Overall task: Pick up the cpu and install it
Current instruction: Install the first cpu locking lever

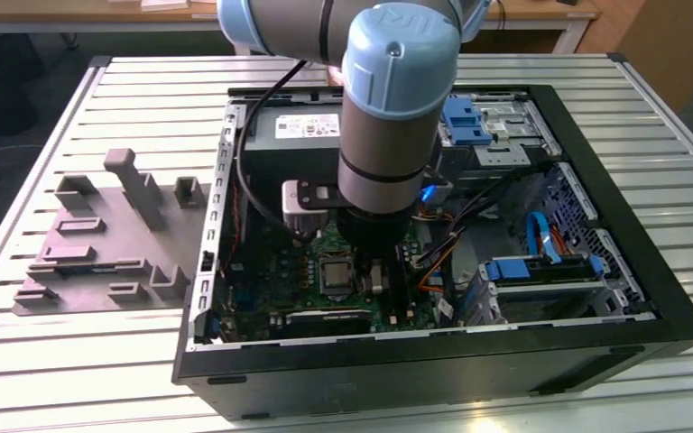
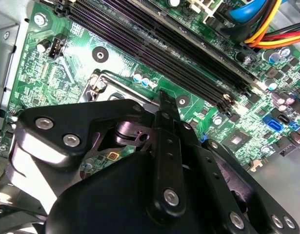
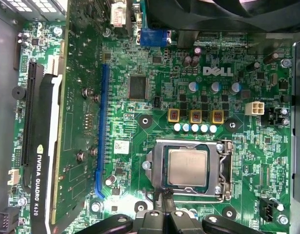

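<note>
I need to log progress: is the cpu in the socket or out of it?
In. The cpu lies flat inside the socket's metal frame in the first wrist view.

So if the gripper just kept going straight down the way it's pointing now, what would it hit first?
Most likely the edge of the metal socket frame around the cpu, or the green board beside it. The gripper hangs at that edge, short of the chip's middle, though depth is hard to judge.

arm (image 1: 383, 135): vertical, wrist pointing straight down | pincer (image 3: 162, 197): fingertips drawn together, pointing down
</note>
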